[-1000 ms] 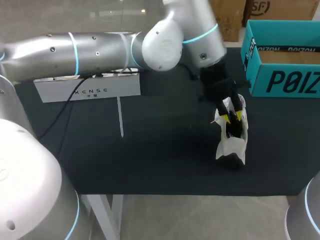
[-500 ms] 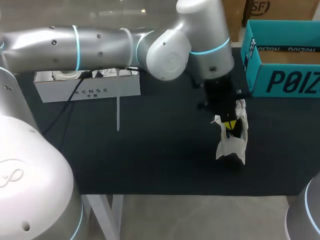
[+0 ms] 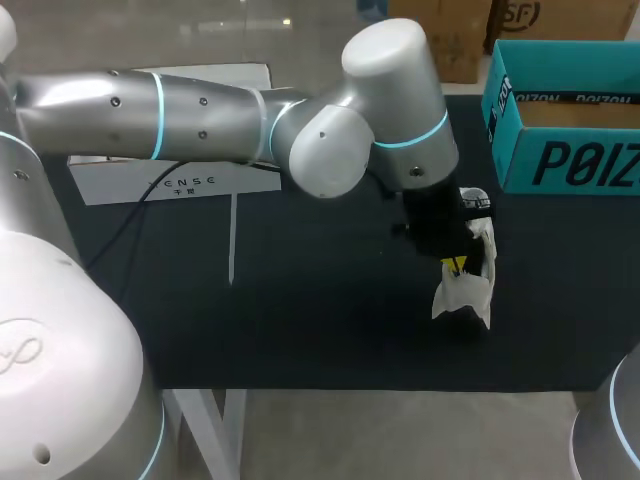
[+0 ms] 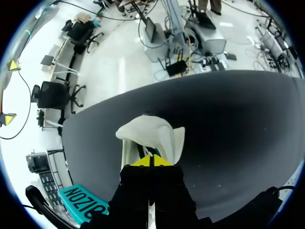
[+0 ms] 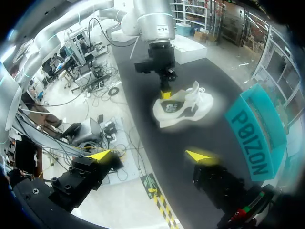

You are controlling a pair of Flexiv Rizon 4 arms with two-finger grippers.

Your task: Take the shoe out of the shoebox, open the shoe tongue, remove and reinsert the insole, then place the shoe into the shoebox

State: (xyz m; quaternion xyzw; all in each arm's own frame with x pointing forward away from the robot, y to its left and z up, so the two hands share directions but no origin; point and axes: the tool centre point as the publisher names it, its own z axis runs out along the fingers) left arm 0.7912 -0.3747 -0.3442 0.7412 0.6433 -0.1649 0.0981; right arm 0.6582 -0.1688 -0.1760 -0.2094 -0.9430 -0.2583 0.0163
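Observation:
A white shoe [image 3: 466, 288] with a dark inside stands on the black table, in front of the teal shoebox [image 3: 560, 110]. My left arm reaches across from the left, and its gripper [image 3: 457, 265] points down into the shoe's opening. In the left wrist view the yellow tips [image 4: 151, 161] are pressed together, shut, inside the shoe [image 4: 147, 136]. Whether something thin is pinched between them does not show. The right wrist view shows the shoe [image 5: 183, 107] with the left gripper [image 5: 165, 93] in it. My right gripper [image 5: 151, 155] hangs open and empty, off the table's near edge.
A white box [image 3: 180, 180] stands at the back left with a dark cable [image 3: 120, 235] running off it. A thin white strip [image 3: 232, 240] hangs from my left arm in front of that box. The shoebox [image 5: 255, 138] stands open at the back right corner.
My left gripper has closed and sunk deeper into the shoe's opening. The left arm's wrist has swung lower and nearer over the shoe. The shoe has hardly moved.

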